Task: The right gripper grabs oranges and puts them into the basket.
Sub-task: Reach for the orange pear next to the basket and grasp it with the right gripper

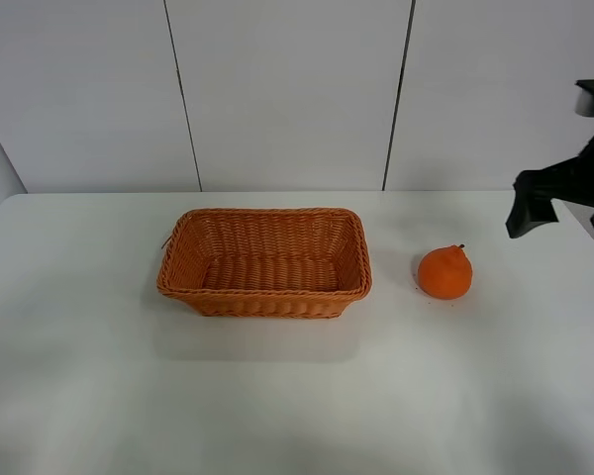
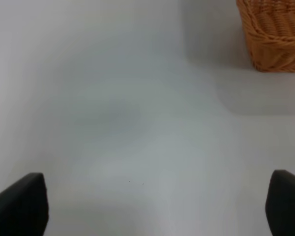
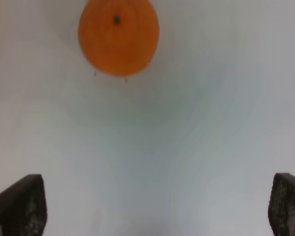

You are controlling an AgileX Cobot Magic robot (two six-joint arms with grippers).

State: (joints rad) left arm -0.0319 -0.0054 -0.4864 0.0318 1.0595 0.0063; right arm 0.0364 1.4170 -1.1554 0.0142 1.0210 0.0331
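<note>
Looking down from the high camera, you see the orange [image 1: 445, 272] sitting upright on the white counter [image 1: 277, 406], stem up, just to the right of the wicker basket [image 1: 264, 297] and not touching it. Your right claw [image 3: 152, 206] hangs at the right edge of that view, above the counter and apart from the orange, with its fingers spread wide and the fruit lying ahead of them in the wrist view. Your left claw [image 2: 152, 206] is also spread wide over bare counter, with a corner of the basket showing beyond it.
</note>
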